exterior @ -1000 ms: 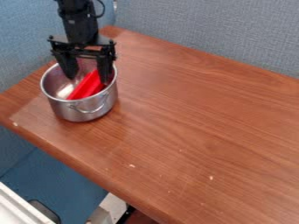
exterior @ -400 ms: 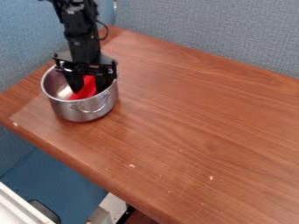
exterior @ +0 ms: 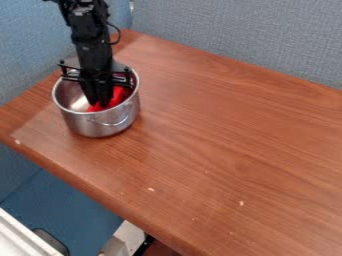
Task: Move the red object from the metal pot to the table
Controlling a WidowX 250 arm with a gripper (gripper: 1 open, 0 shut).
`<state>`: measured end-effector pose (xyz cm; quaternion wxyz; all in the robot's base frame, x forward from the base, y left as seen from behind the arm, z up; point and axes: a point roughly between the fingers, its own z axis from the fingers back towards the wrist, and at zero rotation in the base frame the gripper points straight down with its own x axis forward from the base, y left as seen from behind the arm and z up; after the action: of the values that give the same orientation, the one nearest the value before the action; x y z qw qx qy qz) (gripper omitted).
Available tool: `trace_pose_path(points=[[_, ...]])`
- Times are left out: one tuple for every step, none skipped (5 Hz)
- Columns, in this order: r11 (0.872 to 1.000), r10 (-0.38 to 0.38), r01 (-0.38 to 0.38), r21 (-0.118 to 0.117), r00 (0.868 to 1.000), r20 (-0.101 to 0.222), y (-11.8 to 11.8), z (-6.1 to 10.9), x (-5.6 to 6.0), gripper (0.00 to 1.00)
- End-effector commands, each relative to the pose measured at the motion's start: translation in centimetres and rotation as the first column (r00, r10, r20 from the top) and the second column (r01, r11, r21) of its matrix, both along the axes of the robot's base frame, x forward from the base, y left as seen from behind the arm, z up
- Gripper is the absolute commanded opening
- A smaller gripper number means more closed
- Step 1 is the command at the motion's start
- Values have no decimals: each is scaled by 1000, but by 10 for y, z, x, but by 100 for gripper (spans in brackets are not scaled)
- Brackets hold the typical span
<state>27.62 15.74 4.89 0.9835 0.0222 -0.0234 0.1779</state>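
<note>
The metal pot (exterior: pixel 96 122) stands near the left corner of the table (exterior: pixel 227 140). The red object (exterior: pixel 118 95) lies slanted inside it, and its upper right part shows beside the black fingers, its lower left end below them. My gripper (exterior: pixel 98 100) points straight down into the pot. Its fingers are drawn together around the red object, whose middle is hidden by them.
A blue fabric wall (exterior: pixel 254 35) runs close behind the table's back edge. The table's front edge drops off near the pot, with the floor (exterior: pixel 54 215) below. Bare wooden surface stretches to the right of the pot.
The gripper has sunk deeper into the pot. Its fingers, spread wide over the rim a second ago, have closed together on the red object.
</note>
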Motion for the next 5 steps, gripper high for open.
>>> trace_pose_path(points=[[1000,-22,21,19,999,28,-1,12,15,0],[1000,24,-25,20,999,31,-1,26,9,0],[997,69,-70,15,997,33,-1,39,4,0],[995,99,-99,16,994,42,-7,41,10,0],[992,122,-123,15,992,43,-15,39,15,0]])
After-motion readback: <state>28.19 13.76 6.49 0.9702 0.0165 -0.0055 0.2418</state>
